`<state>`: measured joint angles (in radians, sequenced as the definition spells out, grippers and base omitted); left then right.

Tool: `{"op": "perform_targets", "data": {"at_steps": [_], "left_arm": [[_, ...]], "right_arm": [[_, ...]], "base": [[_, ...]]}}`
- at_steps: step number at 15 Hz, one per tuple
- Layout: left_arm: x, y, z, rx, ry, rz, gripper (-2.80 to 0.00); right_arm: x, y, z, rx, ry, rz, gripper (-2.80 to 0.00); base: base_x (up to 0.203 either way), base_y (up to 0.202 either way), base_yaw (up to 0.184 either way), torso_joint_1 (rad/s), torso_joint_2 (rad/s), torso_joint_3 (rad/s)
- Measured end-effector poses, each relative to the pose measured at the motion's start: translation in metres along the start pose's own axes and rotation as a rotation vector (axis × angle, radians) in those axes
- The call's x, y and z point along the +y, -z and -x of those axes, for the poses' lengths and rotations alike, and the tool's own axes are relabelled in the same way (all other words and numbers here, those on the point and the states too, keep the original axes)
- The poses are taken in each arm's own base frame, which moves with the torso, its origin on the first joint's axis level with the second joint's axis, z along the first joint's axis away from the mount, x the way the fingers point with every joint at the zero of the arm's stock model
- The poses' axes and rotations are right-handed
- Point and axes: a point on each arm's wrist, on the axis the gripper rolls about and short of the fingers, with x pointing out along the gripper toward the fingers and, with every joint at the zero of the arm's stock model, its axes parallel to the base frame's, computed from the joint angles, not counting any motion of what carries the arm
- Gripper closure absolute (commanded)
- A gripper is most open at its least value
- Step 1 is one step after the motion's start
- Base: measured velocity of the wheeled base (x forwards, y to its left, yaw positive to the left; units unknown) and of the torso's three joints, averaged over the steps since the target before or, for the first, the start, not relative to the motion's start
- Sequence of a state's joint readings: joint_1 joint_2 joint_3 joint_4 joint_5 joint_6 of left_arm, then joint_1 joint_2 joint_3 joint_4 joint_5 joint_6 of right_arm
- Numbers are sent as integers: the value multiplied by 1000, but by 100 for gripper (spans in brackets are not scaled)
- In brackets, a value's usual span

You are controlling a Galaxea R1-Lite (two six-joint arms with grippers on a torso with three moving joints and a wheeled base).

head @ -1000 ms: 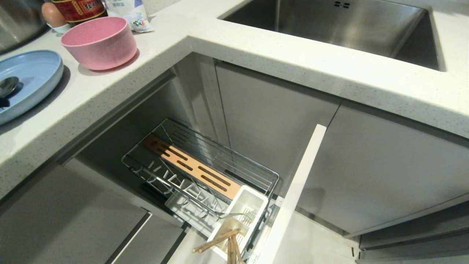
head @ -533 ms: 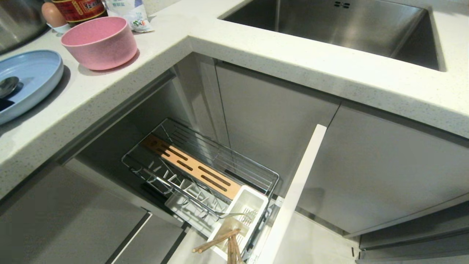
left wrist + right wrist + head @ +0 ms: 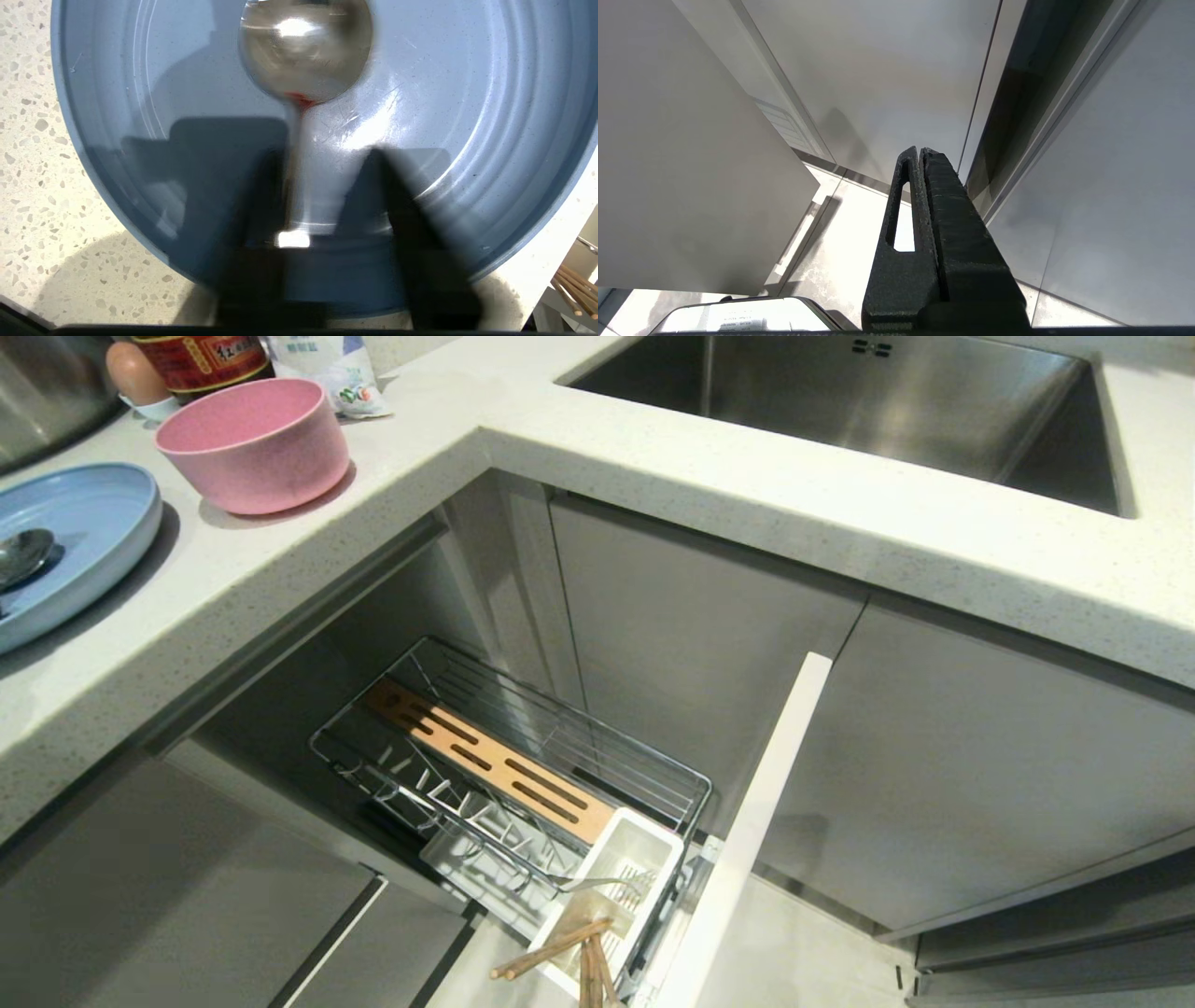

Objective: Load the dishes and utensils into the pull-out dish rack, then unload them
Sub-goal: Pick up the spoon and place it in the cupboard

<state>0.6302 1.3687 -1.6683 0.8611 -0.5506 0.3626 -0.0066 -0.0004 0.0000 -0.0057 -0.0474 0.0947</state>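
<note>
I find my left gripper over the shallow light-blue oval plate near the left edge of the speckled white countertop, its fingers astride the slim silver metal spoon handle; whether they pinch it I cannot tell. My right gripper hangs pressed together beside grey cabinet fronts. The chrome wire pull-out dish rack stands open below, light wooden chopsticks in its white caddy, the round pink bowl beside the plate.
</note>
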Motion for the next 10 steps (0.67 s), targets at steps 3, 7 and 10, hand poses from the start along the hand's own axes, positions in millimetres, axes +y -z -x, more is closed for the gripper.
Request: {"op": "perform_targets", "data": {"at_steps": [3, 7, 10], "left_arm": [[0, 0, 0, -1, 0, -1, 0], [-1, -2, 3, -10, -2, 1, 0], [-10, -8, 15, -58, 2, 59, 0]], "right_arm": [[0, 0, 0, 0, 0, 0, 0], [0, 0, 0, 0, 0, 0, 0], [0, 0, 0, 0, 0, 0, 0]], "base": [[0, 0, 0, 0, 0, 0], [0, 0, 0, 0, 0, 0], [0, 0, 0, 0, 0, 0]]}}
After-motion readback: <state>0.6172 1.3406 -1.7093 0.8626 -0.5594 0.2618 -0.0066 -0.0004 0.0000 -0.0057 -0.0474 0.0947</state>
